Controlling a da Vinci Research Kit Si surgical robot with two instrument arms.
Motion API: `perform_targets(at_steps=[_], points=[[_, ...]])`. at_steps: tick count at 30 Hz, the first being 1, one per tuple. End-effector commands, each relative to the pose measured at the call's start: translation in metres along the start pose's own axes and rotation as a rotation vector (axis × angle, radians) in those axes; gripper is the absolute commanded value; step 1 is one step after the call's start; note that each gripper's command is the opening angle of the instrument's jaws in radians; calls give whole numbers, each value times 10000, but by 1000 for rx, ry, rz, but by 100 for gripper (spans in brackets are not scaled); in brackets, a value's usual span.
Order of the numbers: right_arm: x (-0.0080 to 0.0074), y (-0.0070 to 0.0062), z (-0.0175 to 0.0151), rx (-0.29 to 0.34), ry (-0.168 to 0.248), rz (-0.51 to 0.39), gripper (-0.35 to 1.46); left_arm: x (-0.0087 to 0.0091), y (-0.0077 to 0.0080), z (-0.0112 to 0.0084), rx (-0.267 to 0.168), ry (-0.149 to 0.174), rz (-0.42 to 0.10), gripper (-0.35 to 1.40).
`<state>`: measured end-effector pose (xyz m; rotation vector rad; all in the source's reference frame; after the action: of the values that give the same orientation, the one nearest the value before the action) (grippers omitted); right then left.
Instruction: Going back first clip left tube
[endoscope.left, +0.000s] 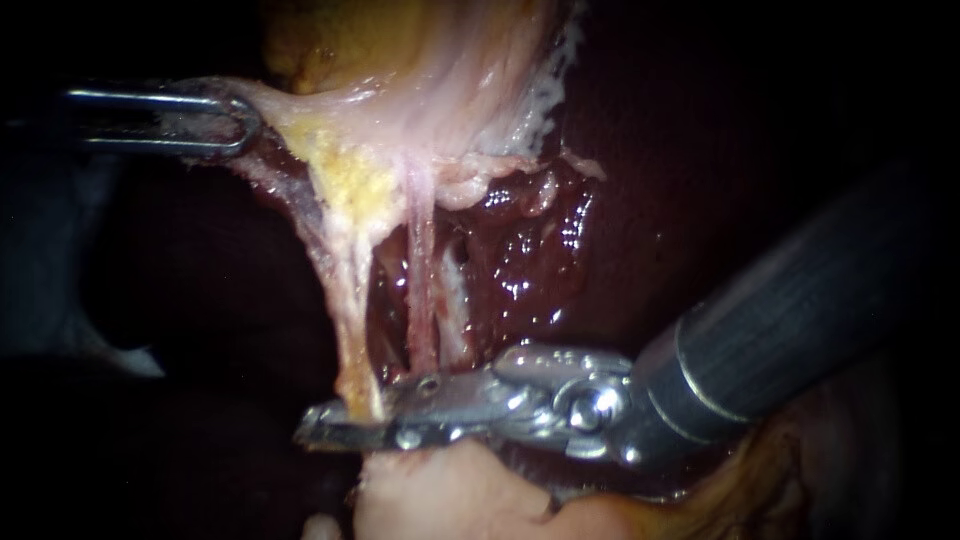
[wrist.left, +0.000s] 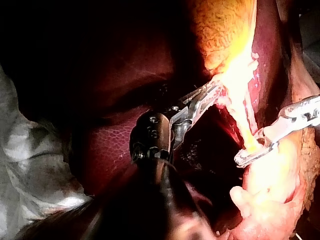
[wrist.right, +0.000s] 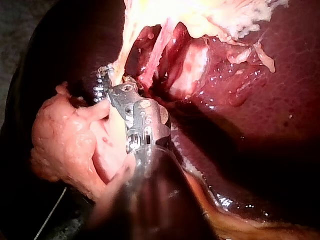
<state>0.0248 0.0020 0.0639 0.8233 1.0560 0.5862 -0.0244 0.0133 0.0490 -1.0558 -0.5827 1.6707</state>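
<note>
The left tube (endoscope.left: 352, 330) is pinched by the right instrument's (endoscope.left: 350, 418) jaws at its end farthest from the gallbladder (endoscope.left: 400, 70), whose edge is clamped by the left instrument's (endoscope.left: 235, 122) jaws, apparently so that the tube is stretched taut.

You have a pale, crumpled cloth (wrist.left: 30, 165) as the bed here. The dark liver (wrist.left: 110, 145) lies directly on it. In your endoscope view, the cloth shows dimly at nine o'clock.
</note>
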Motion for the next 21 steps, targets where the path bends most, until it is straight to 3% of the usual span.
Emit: perform_targets(at_steps=[1,3,6,11,21], points=[[-1,0,0,6,2,-6,-34,0,0,0,0,0,0,-35],[-1,2,3,15,26,-43,2,0,0,0,0,0,0,-35],[2,3,8,28,66,-42,32,0,0,0,0,0,0,-35],[3,5,12,27,79,-43,44,0,0,0,0,0,0,-35],[-1,27,-2,-78,103,-196,48,0,0,0,0,0,0,-35]])
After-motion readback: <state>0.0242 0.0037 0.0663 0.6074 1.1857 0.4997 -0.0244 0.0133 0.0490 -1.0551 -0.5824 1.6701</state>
